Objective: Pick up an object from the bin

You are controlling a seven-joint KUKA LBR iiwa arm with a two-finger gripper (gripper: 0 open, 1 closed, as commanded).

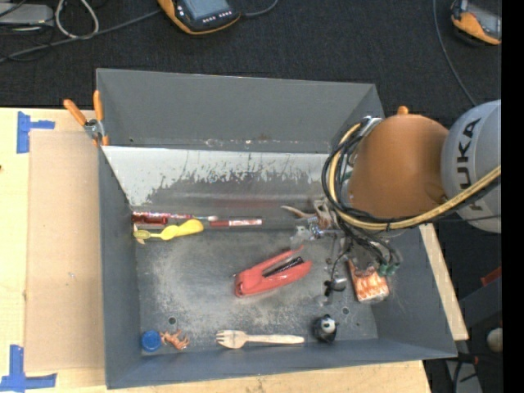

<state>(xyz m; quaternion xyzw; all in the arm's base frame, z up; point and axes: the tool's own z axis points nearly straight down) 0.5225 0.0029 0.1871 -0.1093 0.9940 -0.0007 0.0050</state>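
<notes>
Camera view: gripper hung by the red plastic stapler.
Stapler slanted away toward the grey metal bin's right wall; the gripper's opening could not be told.

Showing worn metal beside bright plastics.

Looking matt and dull across the grey metal bin, wearing pale scratches and a rough, gritty scuffing over the floor and streaking down the back wall. Gleaming glossy and smooth on the red plastic stapler-like tool at the middle, carrying a matt black inset. Shining softly on the yellow plastic piece at the left and on the small blue plastic cap in the near left corner. Appearing matt and pale on the cream fork along the near wall, wood or plastic being unclear. Catching light smoothly on the orange cover at the wrist, with rubbery-looking black and yellow cables looping round it.
</notes>
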